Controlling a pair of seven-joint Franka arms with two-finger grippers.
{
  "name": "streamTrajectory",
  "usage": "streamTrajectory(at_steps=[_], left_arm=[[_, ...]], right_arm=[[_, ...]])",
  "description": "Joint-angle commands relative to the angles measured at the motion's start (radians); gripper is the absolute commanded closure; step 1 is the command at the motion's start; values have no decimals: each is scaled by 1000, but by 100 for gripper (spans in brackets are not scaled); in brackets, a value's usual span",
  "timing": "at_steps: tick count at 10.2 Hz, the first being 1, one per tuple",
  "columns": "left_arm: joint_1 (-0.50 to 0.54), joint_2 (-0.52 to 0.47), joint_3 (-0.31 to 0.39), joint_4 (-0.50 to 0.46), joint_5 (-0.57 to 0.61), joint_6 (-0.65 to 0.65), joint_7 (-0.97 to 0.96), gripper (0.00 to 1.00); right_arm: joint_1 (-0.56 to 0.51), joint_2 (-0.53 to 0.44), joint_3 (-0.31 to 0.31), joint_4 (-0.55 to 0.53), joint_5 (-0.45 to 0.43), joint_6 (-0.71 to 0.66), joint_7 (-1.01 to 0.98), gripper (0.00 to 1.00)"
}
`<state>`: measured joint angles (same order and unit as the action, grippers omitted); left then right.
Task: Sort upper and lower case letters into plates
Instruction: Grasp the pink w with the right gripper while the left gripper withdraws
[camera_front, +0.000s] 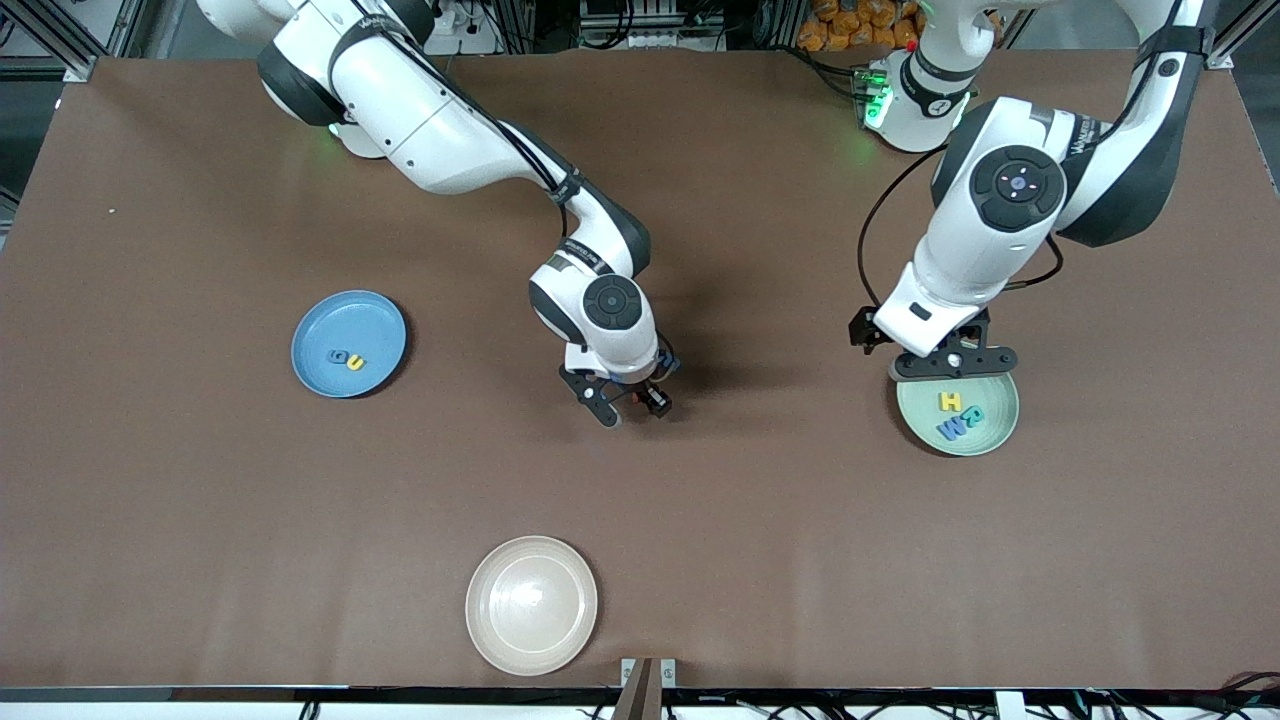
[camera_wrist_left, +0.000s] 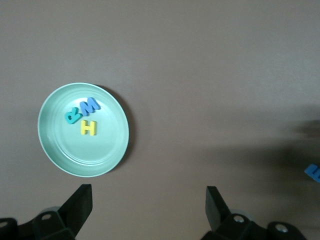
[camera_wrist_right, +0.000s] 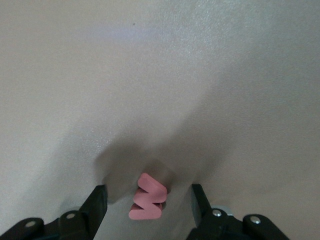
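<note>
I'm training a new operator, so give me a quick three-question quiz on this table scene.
1. How many small foam letters lie in the pale mint green round plate?
2. True or false: the cream-beige round plate holds a letter.
3. Which gripper's open fingers flank the pink foam letter lying on the table?
Key: 1) three; 2) false; 3) the right gripper, mid-table. The left gripper moves open, high above the table near the mint plate.
</note>
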<state>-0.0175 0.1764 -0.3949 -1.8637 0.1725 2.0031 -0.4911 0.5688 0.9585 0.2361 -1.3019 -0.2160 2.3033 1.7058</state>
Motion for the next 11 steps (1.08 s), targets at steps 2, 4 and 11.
streamTrajectory(at_steps=[2, 4, 11], left_arm=[[10, -5, -16, -2, -24, -10, -23, 0], [7, -5, -18, 1, -25, -10, -27, 0], [-1, 6, -16, 3, -79, -3, -34, 0]], right_arm=[[11, 23, -1, 27, -19, -1, 34, 40], [11, 23, -1, 27, -19, -1, 34, 47], [10, 23, -1, 27, -19, -2, 34, 94]])
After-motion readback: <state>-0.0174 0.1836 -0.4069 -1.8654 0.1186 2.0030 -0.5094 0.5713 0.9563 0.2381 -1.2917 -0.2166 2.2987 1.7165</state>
